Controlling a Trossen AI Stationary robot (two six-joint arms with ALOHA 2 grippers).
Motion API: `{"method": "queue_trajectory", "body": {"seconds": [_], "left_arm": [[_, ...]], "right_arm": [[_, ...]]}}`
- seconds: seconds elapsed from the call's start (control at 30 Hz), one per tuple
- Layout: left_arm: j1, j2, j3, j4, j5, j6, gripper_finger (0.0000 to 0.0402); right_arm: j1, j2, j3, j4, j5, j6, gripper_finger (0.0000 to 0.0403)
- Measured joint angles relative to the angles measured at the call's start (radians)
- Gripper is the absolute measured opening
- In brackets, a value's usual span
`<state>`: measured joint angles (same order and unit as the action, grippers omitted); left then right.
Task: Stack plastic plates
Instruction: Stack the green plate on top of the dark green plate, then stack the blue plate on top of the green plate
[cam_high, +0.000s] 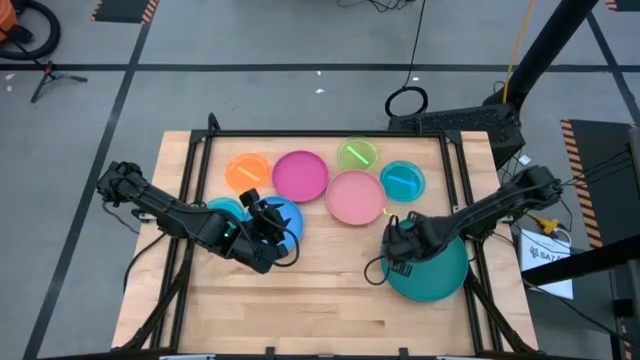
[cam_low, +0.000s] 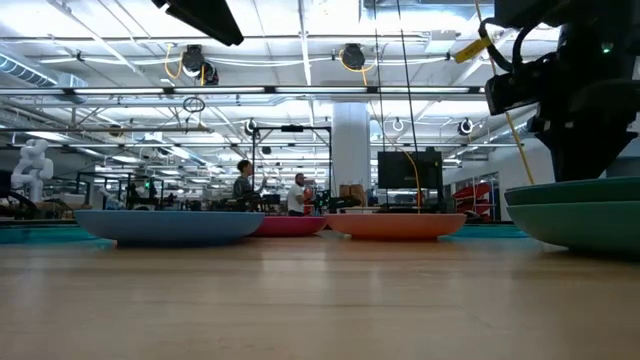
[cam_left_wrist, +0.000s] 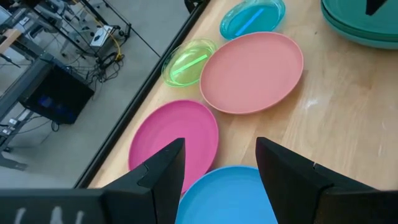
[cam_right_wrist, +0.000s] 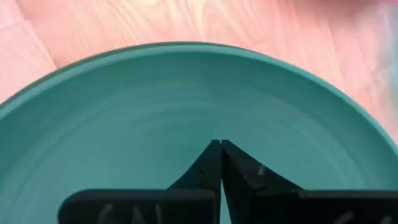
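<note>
High view: the plates lie on a wooden table (cam_high: 300, 290). A row runs across the upper middle of the frame: orange plate (cam_high: 247, 171), magenta plate (cam_high: 300, 175), pink plate (cam_high: 355, 197), with a small lime plate (cam_high: 357, 153) and a small light-blue plate (cam_high: 402, 180) to the upper right. None holds anything.

At lower right, a teal plate (cam_high: 435, 272) sits nested on at least 1 more; the low view shows 2 stacked rims at its right edge. The right gripper (cam_high: 397, 243) hangs over the plate's left side, fingers closed together and holding nothing, as the right wrist view shows.

At centre left, the left gripper (cam_high: 262, 222) hovers over a blue plate (cam_high: 285, 218), fingers spread and empty. The arm covers much of this plate and of a second, teal-blue plate (cam_high: 224, 208) just left of it; whether the 2 overlap cannot be told.

Low view: plates appear only as edge-on rims. Behind them is a large hall with ceiling lights, a white pillar, racks and 2 distant people (cam_low: 270, 190). The floor around the table is grey with dark lines.
</note>
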<state>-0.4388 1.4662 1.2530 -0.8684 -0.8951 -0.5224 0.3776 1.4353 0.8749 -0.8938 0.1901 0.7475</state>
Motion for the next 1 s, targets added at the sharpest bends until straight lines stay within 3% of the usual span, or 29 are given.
{"method": "queue_trajectory", "body": {"seconds": [0.2,0.67,0.83,1.0], "left_arm": [[-0.005,0.000,0.000,0.000,0.000,-0.004,0.0202],[-0.017,0.000,0.000,0.000,0.000,-0.014,0.0202],[-0.017,0.000,0.000,0.000,0.000,-0.019,0.0202],[-0.017,0.000,0.000,0.001,-0.001,-0.042,0.0202]], "right_arm": [[0.028,0.007,0.000,0.008,0.050,0.000,0.0001],[0.129,-0.142,0.000,0.011,0.208,0.077,0.0001],[0.169,-0.168,0.000,0.093,0.340,0.011,0.0001],[0.183,-0.215,0.000,0.222,0.456,-0.162,0.0000]]}}
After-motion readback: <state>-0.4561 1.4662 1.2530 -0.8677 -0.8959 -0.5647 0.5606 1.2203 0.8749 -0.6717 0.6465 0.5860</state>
